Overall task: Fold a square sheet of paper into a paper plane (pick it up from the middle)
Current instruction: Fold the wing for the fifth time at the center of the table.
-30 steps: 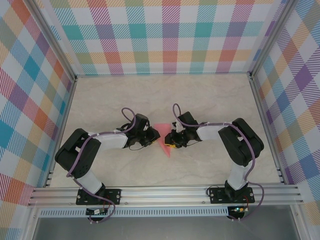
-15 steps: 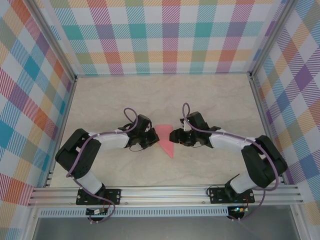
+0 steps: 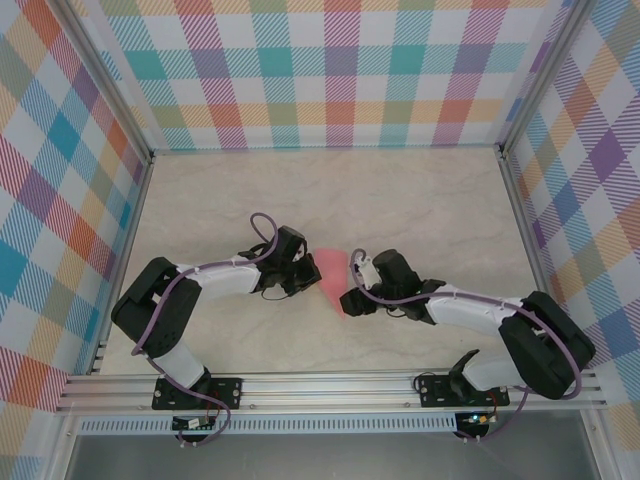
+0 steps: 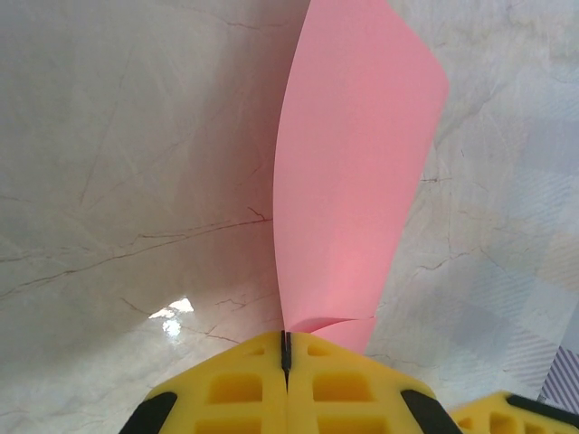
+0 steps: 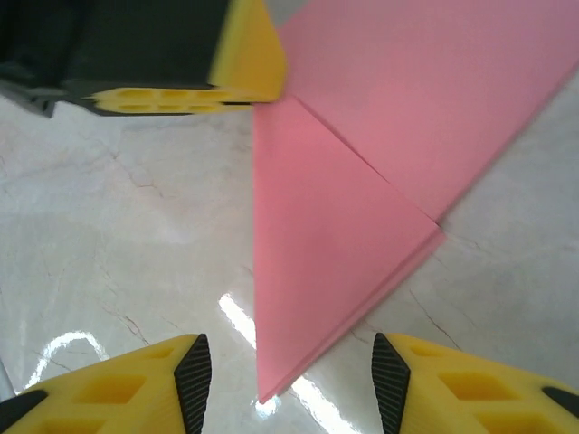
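The salmon-pink paper (image 3: 333, 275) lies near the middle of the marble table, folded into a narrow pointed dart with its tip toward the arms. My left gripper (image 4: 287, 342) is shut on the paper's left edge, which bows up from the pinch (image 4: 348, 181). My right gripper (image 5: 289, 380) is open just above the table. The dart's pointed tip (image 5: 308, 280) lies between its fingers (image 5: 192, 380) without touching them. From above, the right gripper (image 3: 352, 297) sits at the dart's right side near the tip, the left gripper (image 3: 305, 272) on the opposite side.
The pale marble table (image 3: 420, 200) has bare room behind and to both sides of the arms. Plaid walls (image 3: 330, 70) with aluminium frame posts close in the back and sides. The left gripper's yellow finger (image 5: 194, 86) shows in the right wrist view, at the paper's edge.
My right arm has swung up and toward the near edge, bringing its open gripper from beside the paper's upper right to the dart's tip. The left gripper has held still on the paper.
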Controlling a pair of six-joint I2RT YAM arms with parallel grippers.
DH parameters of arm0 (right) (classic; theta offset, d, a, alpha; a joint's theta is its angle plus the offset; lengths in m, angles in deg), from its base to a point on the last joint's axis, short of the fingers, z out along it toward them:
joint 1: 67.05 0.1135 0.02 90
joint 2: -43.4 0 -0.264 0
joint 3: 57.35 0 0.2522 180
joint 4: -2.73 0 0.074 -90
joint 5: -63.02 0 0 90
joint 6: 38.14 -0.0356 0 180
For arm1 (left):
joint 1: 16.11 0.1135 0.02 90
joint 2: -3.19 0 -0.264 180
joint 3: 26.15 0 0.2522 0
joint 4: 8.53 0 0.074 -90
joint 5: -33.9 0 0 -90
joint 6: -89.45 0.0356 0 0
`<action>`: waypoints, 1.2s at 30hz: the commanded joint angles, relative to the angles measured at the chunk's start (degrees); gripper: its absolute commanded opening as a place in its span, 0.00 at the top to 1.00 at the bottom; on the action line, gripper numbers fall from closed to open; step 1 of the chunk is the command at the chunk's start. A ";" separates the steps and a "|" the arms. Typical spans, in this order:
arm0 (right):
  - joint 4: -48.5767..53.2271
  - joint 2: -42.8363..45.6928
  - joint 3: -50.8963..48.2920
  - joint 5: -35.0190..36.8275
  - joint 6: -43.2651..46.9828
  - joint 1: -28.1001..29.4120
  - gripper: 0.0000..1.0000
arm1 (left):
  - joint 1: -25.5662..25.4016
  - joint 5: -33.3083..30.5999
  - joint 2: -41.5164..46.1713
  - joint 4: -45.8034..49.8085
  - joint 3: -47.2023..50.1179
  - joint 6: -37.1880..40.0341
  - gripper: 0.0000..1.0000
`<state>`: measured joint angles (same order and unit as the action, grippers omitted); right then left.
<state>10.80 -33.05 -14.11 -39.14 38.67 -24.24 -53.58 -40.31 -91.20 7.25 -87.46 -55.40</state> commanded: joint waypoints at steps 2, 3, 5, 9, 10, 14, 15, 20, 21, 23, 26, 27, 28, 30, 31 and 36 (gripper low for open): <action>-6.16 1.97 -1.11 6.52 11.95 4.07 0.49 | -0.58 -0.26 0.88 2.04 -1.75 -0.43 1.00; -7.31 1.87 -1.57 7.13 13.06 5.10 0.49 | -0.58 -0.24 0.82 2.18 -1.83 -0.37 1.00; -7.40 1.00 -1.08 10.41 15.68 7.53 0.49 | -0.58 -0.23 0.83 2.31 -1.85 -0.38 1.00; -8.45 -0.02 -0.48 15.73 18.20 10.96 0.49 | -0.58 -0.15 0.79 3.08 -2.28 0.00 1.00; -8.47 -0.40 -0.39 16.55 18.33 11.47 0.49 | -0.58 -0.06 0.79 3.19 -2.46 0.19 1.00; -9.42 -3.45 -0.01 17.71 21.36 12.47 0.49 | -0.58 -0.04 0.90 3.25 -2.52 0.20 1.00; -9.81 -4.14 0.28 17.59 21.54 13.05 0.49 | -0.58 0.02 0.94 3.23 -2.56 0.23 1.00; -12.62 -8.92 1.84 20.65 21.91 14.21 0.49 | -0.58 0.25 0.76 3.11 -3.05 0.13 1.00; -13.13 -9.77 2.19 21.95 21.75 14.32 0.49 | -0.57 0.38 0.78 3.11 -3.14 0.13 1.00; -15.61 -10.60 2.02 23.59 21.54 14.65 0.49 | -0.58 0.38 0.79 3.32 -3.16 0.20 1.00; -16.76 -12.38 2.87 26.21 22.18 15.14 0.49 | -0.54 0.46 0.79 3.38 -3.23 0.27 1.00; -17.57 -12.94 2.91 27.06 22.62 15.36 0.50 | -0.54 0.55 0.72 3.41 -3.24 0.19 1.00; -17.99 -13.42 2.99 27.65 22.92 15.37 0.50 | -0.58 0.55 0.78 3.40 -3.19 0.27 1.00; -18.64 -14.28 3.04 28.28 23.27 15.45 0.52 | -0.58 0.57 0.78 3.42 -3.14 0.18 1.00; -18.88 -14.81 3.06 28.38 23.43 15.49 0.53 | -0.56 0.57 0.87 3.46 -3.16 0.25 1.00; -19.18 -16.39 3.01 29.11 23.65 15.83 0.58 | -0.58 0.56 0.97 3.51 -3.16 0.27 1.00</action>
<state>-5.84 -48.46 -11.95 -11.53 61.40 -8.98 -53.58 -40.24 -91.20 9.68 -89.28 -55.38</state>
